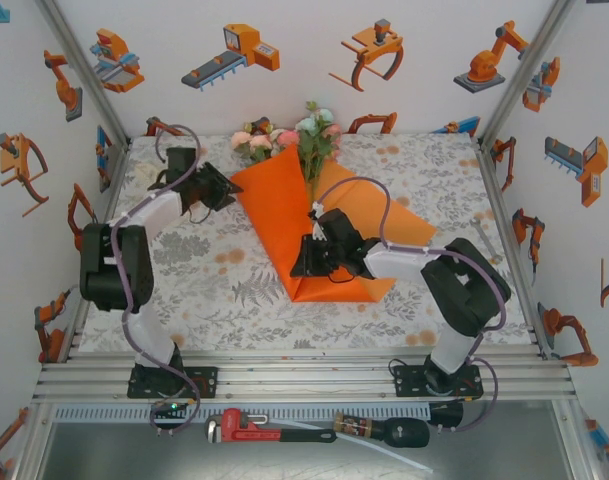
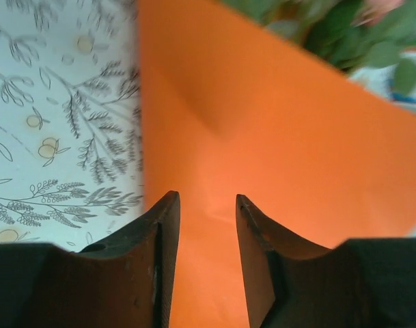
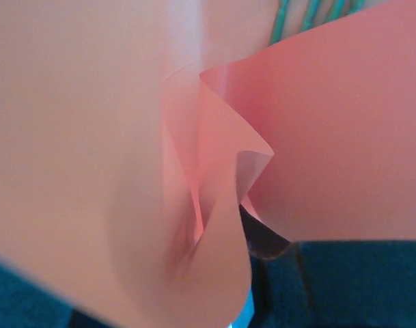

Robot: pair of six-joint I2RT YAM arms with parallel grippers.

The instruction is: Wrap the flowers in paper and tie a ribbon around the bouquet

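- The large bright orange rectangular sheet of paper (image 1: 274,215) lies on the desk (image 1: 204,270), which has a pale leaf-and-blossom printed cover. It sits at the middle of the top view, folded into overlapping flaps with a point toward 6 o'clock.
- The bunch of small pink, peach and pale blue roses with green leaves (image 1: 314,140) rests at the paper's 12 o'clock edge. The heads lie toward the far wall, and the thin green stems run back under the orange folds.
- The left end effector (image 1: 222,190) is at the paper's 9 o'clock edge. In its wrist view the left end effector (image 2: 206,201) is released: its two dark fingers (image 2: 163,260) stand apart, with smooth paper (image 2: 262,137) showing in the gap and nothing pinched. The printed desk (image 2: 57,137) lies at 9 o'clock there, and blurred leaves of the flowers (image 2: 344,34) at 1 o'clock.
- The right end effector (image 1: 322,232) sits over the middle of the paper, at 6 o'clock from the flower heads.
- In the right wrist view, curled paper (image 3: 91,137) crowds the lens in loose upright folds, and green stems (image 3: 310,12) show at 1 o'clock. One dark finger (image 3: 264,240) shows as a sliver under a fold, so I cannot tell whether this end effector is clenched or released.
- A red pipe wrench (image 1: 254,428) lies on the shelf below the arm bases, at 6 o'clock.
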